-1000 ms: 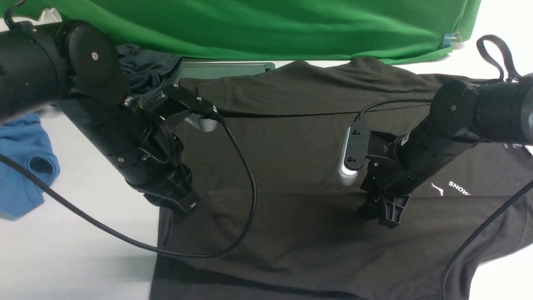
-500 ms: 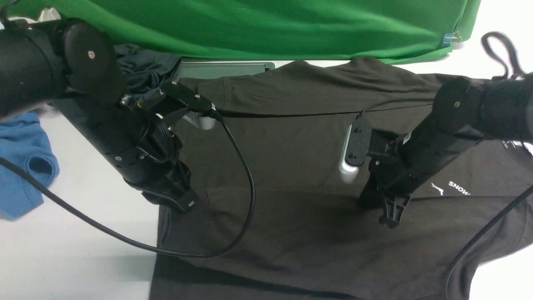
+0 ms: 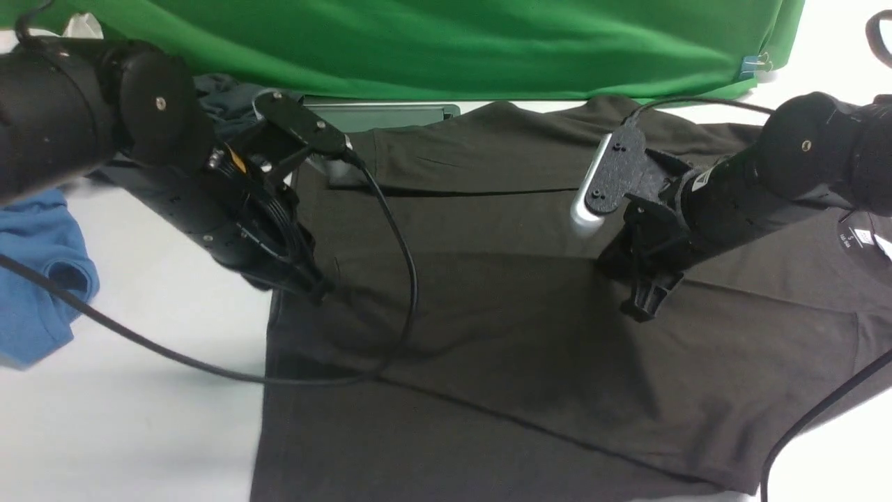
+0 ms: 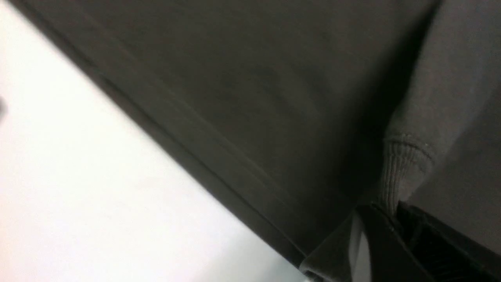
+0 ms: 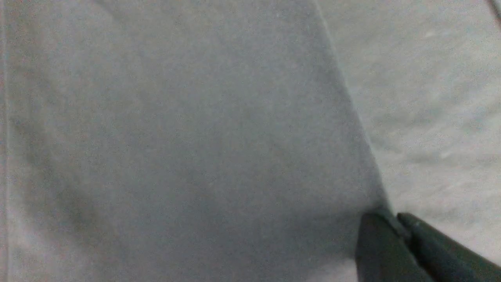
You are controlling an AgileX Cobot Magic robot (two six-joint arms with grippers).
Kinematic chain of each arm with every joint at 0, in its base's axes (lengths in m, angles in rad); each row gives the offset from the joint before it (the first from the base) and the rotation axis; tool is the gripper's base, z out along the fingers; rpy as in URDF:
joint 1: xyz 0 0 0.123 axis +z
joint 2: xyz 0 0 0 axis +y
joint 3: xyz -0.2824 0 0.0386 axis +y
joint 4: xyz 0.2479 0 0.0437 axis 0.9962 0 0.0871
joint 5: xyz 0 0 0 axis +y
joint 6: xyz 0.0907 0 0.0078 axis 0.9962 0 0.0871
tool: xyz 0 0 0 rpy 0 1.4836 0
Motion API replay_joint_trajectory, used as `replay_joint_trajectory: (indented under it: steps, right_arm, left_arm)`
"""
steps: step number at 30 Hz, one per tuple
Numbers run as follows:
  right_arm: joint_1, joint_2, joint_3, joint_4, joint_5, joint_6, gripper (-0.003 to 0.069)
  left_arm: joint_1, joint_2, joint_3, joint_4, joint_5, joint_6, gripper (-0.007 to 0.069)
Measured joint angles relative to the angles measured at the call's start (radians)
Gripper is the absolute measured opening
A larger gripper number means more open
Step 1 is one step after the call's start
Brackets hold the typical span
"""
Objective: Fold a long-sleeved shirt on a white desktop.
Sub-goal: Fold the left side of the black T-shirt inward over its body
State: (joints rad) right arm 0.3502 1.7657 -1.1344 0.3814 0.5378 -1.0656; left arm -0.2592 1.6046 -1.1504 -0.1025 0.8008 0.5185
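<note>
Front view: the long-sleeved shirt (image 3: 488,335) lies spread over the white tabletop (image 3: 139,418), filling the ground between the two claws and reaching past both. The left claw (image 3: 317,286) is clenched at the shirt's edge, its tips pressed into dark fabric, with bare tabletop just outside it. A black cable (image 3: 401,265) loops over the shirt just inside this claw. Beyond the left arm sit a blue garment (image 3: 35,279) and a bunched grey-teal garment (image 3: 223,97), both well apart from the claw. The right claw (image 3: 644,303) is clenched too, pinching a raised fold of the shirt, and creases run away from its tips. The white neck label (image 3: 864,238) lies off to its outer side. Behind both claws the grey cable slot (image 3: 376,115) sits at the foot of the green cloth (image 3: 418,42).

Left wrist view: the left claw (image 4: 391,213) grasps the ribbed cuff (image 4: 403,164) of a sleeve, the cuff entering between its closed fingers. The shirt's body (image 4: 254,98) lies ahead of the claw, its hem edge running diagonally, with tabletop (image 4: 78,176) beyond that edge.

Right wrist view: the right claw (image 5: 395,223) is shut on the shirt (image 5: 176,137), and a folded edge of fabric runs straight into its tips. Cloth fills everything around the claw.
</note>
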Motion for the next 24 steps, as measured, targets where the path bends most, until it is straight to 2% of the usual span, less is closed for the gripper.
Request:
replay_joint_trajectory:
  steps: [6, 8, 11, 13, 14, 15, 16, 17, 18, 19, 20, 22, 24]
  right_arm:
    - [0.0, 0.042, 0.0, 0.0, -0.06, 0.014, 0.0018]
    - [0.0, 0.065, 0.0, -0.003, -0.101, 0.053, 0.0023]
    - [0.0, 0.069, 0.0, -0.025, -0.141, 0.119, 0.0083]
    - [0.0, 0.068, 0.0, -0.05, -0.153, 0.18, 0.0175]
    - [0.0, 0.065, 0.0, -0.083, -0.147, 0.224, 0.0284]
    - [0.0, 0.063, 0.0, -0.108, -0.138, 0.259, 0.0339]
    - [0.0, 0.06, 0.0, -0.119, -0.132, 0.275, 0.0364]
    - [0.0, 0.049, 0.0, -0.144, -0.116, 0.309, 0.0407]
    - [0.0, 0.021, 0.0, -0.21, -0.086, 0.401, 0.0461]
    - [0.0, -0.005, 0.0, -0.248, -0.071, 0.444, 0.0467]
    - [0.0, -0.011, 0.0, -0.248, -0.062, 0.455, 0.0466]
    - [0.0, -0.103, 0.0, -0.328, 0.01, 0.575, 0.0433]
    - [0.0, -0.172, 0.003, -0.347, 0.063, 0.629, 0.0398]
  left_arm:
    - [0.008, 0.054, -0.021, 0.021, -0.107, -0.004, 0.0036]
    - [0.008, 0.087, -0.037, 0.024, -0.143, -0.012, 0.0037]
    - [0.008, 0.12, -0.044, 0.034, -0.173, -0.015, 0.0048]
    - [0.008, 0.143, -0.046, 0.056, -0.201, -0.018, 0.007]
    - [0.008, 0.162, -0.048, 0.08, -0.218, -0.019, 0.0111]
    - [0.008, 0.168, -0.048, 0.094, -0.223, -0.019, 0.0136]
    - [0.008, 0.172, -0.048, 0.103, -0.224, -0.019, 0.0143]
    - [0.008, 0.18, -0.048, 0.116, -0.225, -0.021, 0.0179]
    - [0.008, 0.19, -0.048, 0.154, -0.227, -0.026, 0.025]
    - [0.008, 0.192, -0.048, 0.175, -0.23, -0.028, 0.0291]
    - [0.008, 0.192, -0.048, 0.178, -0.231, -0.028, 0.0291]
    - [0.009, 0.192, -0.048, 0.207, -0.243, -0.054, 0.0392]
    - [0.009, 0.189, -0.048, 0.21, -0.243, -0.097, 0.0435]
